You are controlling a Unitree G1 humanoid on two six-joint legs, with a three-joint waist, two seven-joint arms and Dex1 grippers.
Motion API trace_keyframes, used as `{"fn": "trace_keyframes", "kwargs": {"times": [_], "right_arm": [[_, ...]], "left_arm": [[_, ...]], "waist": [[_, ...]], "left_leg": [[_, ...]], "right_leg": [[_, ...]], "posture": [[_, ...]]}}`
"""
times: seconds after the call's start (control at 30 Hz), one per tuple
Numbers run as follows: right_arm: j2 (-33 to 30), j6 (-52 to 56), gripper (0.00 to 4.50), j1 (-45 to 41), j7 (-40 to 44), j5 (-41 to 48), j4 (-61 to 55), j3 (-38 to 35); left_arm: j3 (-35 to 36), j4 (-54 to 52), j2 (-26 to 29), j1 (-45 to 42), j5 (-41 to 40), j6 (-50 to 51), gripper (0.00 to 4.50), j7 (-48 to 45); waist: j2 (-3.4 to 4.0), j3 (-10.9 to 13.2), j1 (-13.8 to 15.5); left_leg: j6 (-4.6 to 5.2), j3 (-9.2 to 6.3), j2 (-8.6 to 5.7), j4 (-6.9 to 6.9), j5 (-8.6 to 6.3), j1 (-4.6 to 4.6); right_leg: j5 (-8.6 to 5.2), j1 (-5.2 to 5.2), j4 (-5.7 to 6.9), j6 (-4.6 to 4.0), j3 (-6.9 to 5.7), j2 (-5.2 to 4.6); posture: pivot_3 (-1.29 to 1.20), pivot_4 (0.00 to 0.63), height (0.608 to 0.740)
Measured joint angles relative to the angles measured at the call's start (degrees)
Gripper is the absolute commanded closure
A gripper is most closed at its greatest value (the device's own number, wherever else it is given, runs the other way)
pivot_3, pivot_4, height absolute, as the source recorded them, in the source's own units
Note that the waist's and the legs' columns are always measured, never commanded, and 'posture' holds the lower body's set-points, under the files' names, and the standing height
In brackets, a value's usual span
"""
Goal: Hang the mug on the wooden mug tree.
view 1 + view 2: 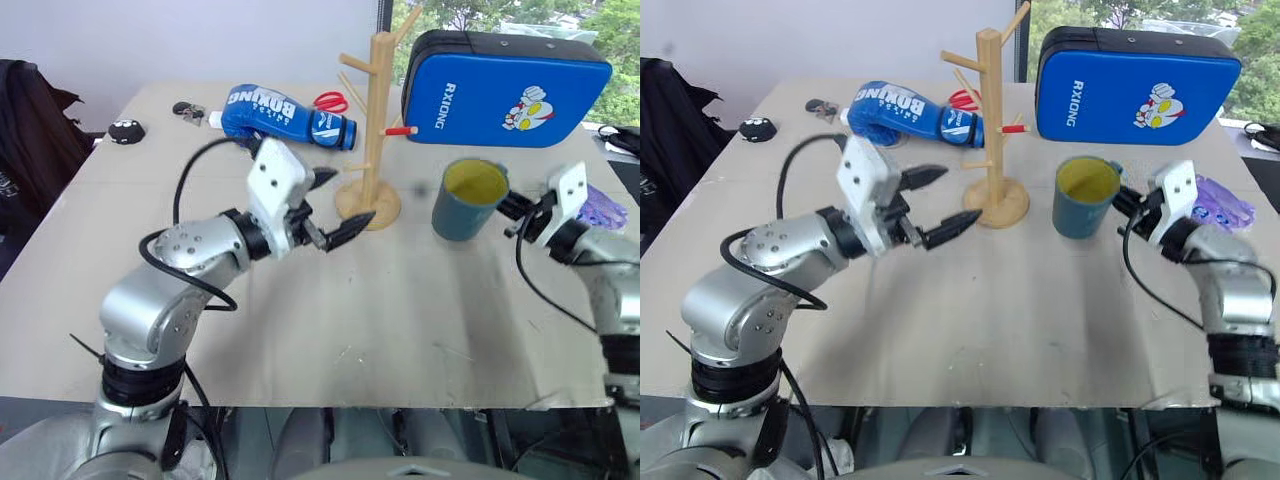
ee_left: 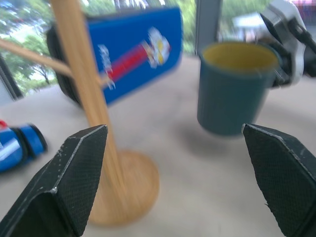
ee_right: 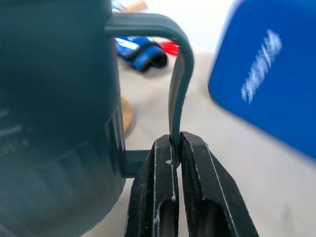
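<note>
Teal mug (image 1: 469, 199) hangs clear of the tabletop (image 1: 400, 300), upright, at three o'clock from the wooden mug tree (image 1: 375, 125). I see my right gripper (image 3: 174, 148) pinched tight on its loop handle (image 3: 178, 74). My left gripper (image 1: 335, 207) stands wide and empty, just beside the tree's round base at nine o'clock.

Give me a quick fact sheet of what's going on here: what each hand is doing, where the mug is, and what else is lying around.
right hand: shut on the mug's handle
mug: upright, lifted off the table, right of the wooden mug tree
wooden mug tree: standing on the table, nothing hung on its pegs
left hand: open, holding nothing, near the tree's base
table: also holds a blue boxing glove, red scissors, blue pad
</note>
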Motion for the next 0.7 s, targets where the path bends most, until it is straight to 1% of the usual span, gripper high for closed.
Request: {"fn": "trace_keyframes", "kwargs": {"times": [0.07,0.1,0.13,0.2,0.27,0.3,0.47,0.7], "right_arm": [[-1.3,0.93,4.42,-7.49,2.9,-2.05,2.83,3.26],[-1.42,1.03,4.42,-8.98,3.56,-2.48,3.6,4.05],[-1.54,1.52,4.42,-13.38,5.68,-3.59,5.34,6.27],[-1.37,2.57,4.42,-18.61,8.73,-4.96,8.27,9.49],[-1.34,3.47,4.42,-21.96,11.34,-6.16,10.73,11.74],[-1.35,3.7,4.42,-23.76,13.02,-7.14,11.98,13.3],[-0.74,4.57,4.42,-26.58,15.08,-9.41,13.86,14.76],[0.71,5.31,4.42,-27.61,16.6,-10.3,13.68,15.45]], "left_arm": [[1.74,0.0,-2.45,-0.75,-2.02,1.38,0.0,3.03],[2.12,0.0,-3.01,-0.85,-2.51,1.69,0.0,3.67],[3.16,-0.01,-4.64,-1.44,-4.03,2.68,0.0,5.86],[4.64,-0.51,-4.72,-1.71,-5.27,4.03,0.0,8.27],[5.7,-1.98,-4.57,-1.25,-5.96,4.87,0.0,10.08],[5.7,-2.67,-4.57,-0.71,-6.37,5.43,0.0,11.28],[5.87,-4.16,-4.66,-0.01,-8.08,6.41,0.0,14.35],[5.82,-4.33,-4.62,1.18,-8.58,6.4,0.0,16.55]], "waist": [[-0.03,0.02,0.02],[-0.03,0.02,0.02],[-0.08,0.04,0.11],[-0.14,0.07,0.4],[-0.15,0.06,0.46],[-0.15,0.06,0.46],[-0.16,0.07,0.4],[-0.16,0.07,0.28]], "left_leg": [[-0.05,-0.02,0.0,-0.01,0.03,-0.03],[-0.13,-0.01,0.0,-0.02,0.08,-0.04],[-0.22,-0.05,0.01,-0.01,0.12,-0.08],[-0.24,-0.12,-0.01,0.0,0.14,-0.3],[-0.24,-0.18,0.0,0.13,0.14,-0.72],[-0.25,-0.17,-0.01,0.14,0.14,-0.79],[-0.26,-0.16,-0.01,0.11,0.15,-0.91],[-0.28,-0.12,-0.06,0.11,0.16,-0.91]], "right_leg": [[0.0,-0.02,-0.02,0.0,-0.01,0.0],[0.0,-0.03,-0.03,-0.01,-0.01,-0.01],[0.0,-0.03,-0.04,0.0,-0.04,-0.01],[0.01,-0.15,-0.05,-0.01,-0.15,-0.08],[0.02,-0.49,0.0,0.01,-0.2,-0.14],[0.03,-0.55,0.01,0.01,-0.19,-0.18],[0.03,-0.69,0.02,0.01,-0.21,-0.19],[0.03,-0.75,0.06,0.01,-0.18,-0.16]], "posture": [[0.0,0.15,0.737],[0.0,0.15,0.737],[0.0,0.15,0.737],[0.0,0.15,0.737],[0.0,0.15,0.737],[0.0,0.15,0.737],[0.0,0.15,0.737],[0.0,0.15,0.737]]}}
